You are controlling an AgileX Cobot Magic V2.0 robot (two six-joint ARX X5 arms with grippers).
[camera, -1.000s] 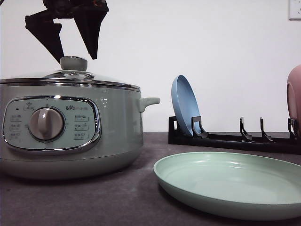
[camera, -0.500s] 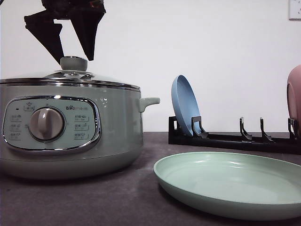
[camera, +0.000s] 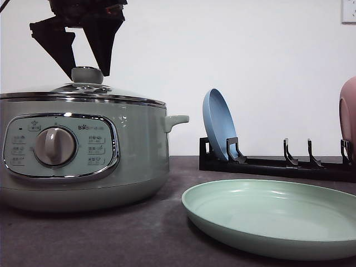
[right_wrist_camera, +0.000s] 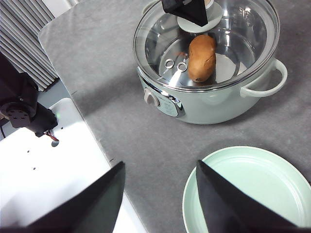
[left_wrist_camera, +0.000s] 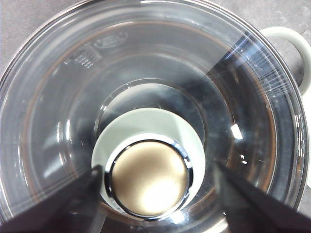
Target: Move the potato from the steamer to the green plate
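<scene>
Smooth oval orange-brown potato point(right_wrist_camera: 201, 58) lies inside the round pale-green steamer point(camera: 83, 156) under its glass lid point(left_wrist_camera: 146, 97); the left gripper point(camera: 89, 69), spread wide, has dropped slightly toward the knob point(camera: 87, 74)

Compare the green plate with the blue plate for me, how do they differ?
The green plate lies flat on the table, while the blue plate stands on edge in the black rack. The green plate is pale mint; the blue plate is a dusty blue. In the front view the green plate sits nearer the camera and looks much larger, though that may be mostly nearness. Both are round, shallow and empty.
</scene>
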